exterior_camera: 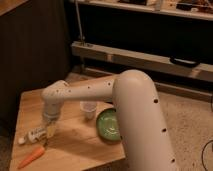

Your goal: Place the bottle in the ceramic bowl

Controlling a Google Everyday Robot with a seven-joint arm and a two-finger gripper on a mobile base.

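No legible text or signs.
The bottle (pixel 35 134) bears a pale label whose dark print cannot be read; the gripper (pixel 50 131) is low over the table, just beside the bottle.

We lose one end of the bottle (pixel 34 135) behind the gripper (pixel 50 131), low over the tabletop (pixel 75 146); the arm (pixel 90 92) partly covers the ceramic bowl (pixel 106 125).

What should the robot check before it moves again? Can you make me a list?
1. The bottle lies flat on the table, partly hidden behind the gripper: ok.
2. The gripper is down at the bottle's right end: ok.
3. Firm hold on the bottle: cannot tell.
4. The visible part of the ceramic bowl is bare inside: ok.
5. The cup is well away from the bowl: not ok, it stands close.
6. The carrot lies apart from the bottle: ok.
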